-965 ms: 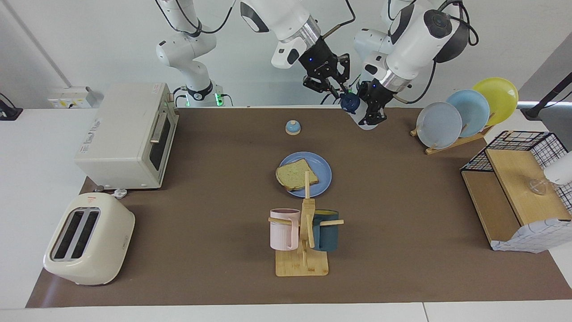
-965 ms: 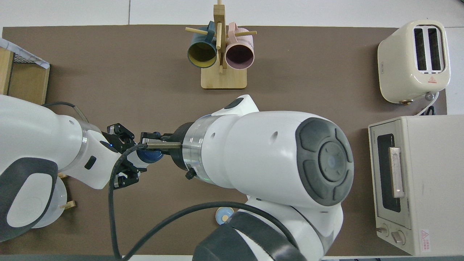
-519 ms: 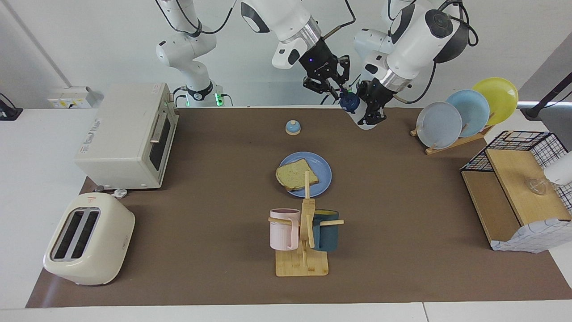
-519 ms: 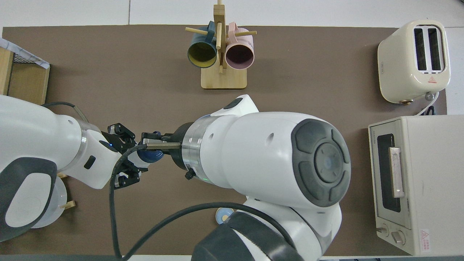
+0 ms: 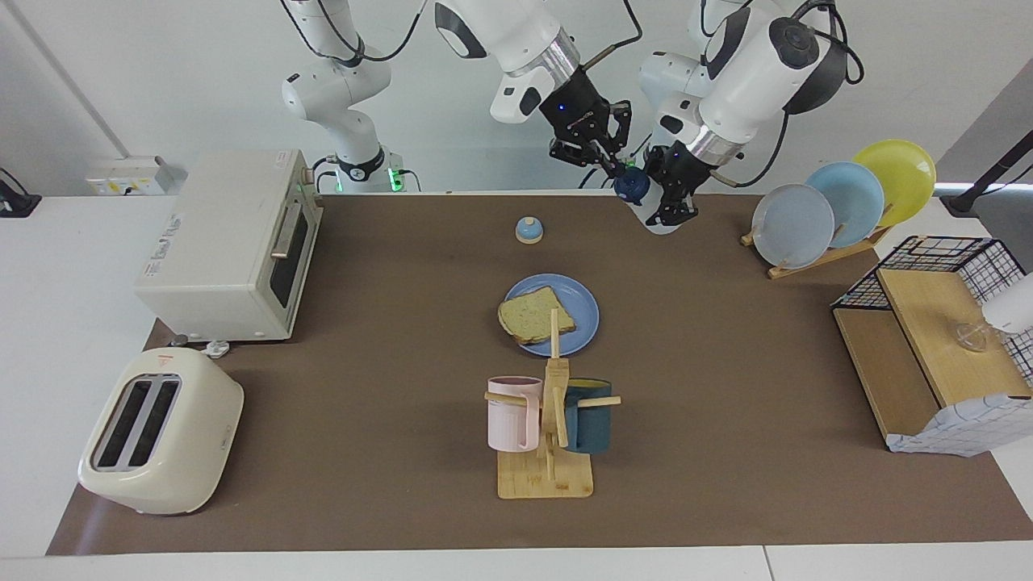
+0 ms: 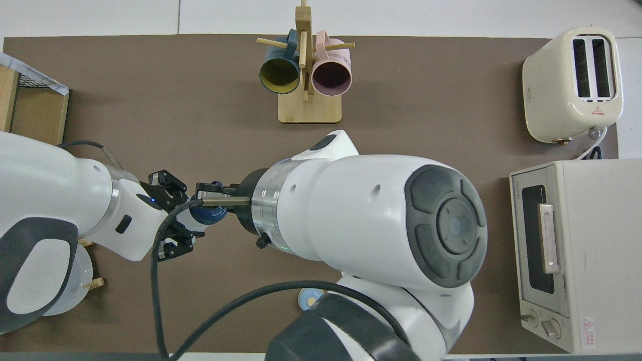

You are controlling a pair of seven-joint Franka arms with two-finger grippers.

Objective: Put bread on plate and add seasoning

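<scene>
The bread (image 5: 536,315) lies on the medium-blue plate (image 5: 583,311) at the table's middle; the right arm hides both in the overhead view. The seasoning (image 5: 655,213), a white bottle with a navy cap (image 6: 206,215), hangs tilted above the table edge nearest the robots, toward the left arm's end. My left gripper (image 5: 670,198) is shut on its body and also shows in the overhead view (image 6: 175,220). My right gripper (image 5: 618,167) comes in from above with its fingertips shut on the cap; from overhead the right gripper (image 6: 210,193) sits over the cap.
A small blue dome (image 5: 529,230) sits nearer the robots than the plate. The mug rack (image 5: 549,436) stands farther out. A plate rack (image 5: 839,202) and wire shelf (image 5: 936,339) fill the left arm's end. The toaster oven (image 5: 230,242) and toaster (image 5: 161,432) fill the right arm's end.
My right gripper's fingers have closed in on the bottle's cap. The bottle and the left gripper have stayed almost still.
</scene>
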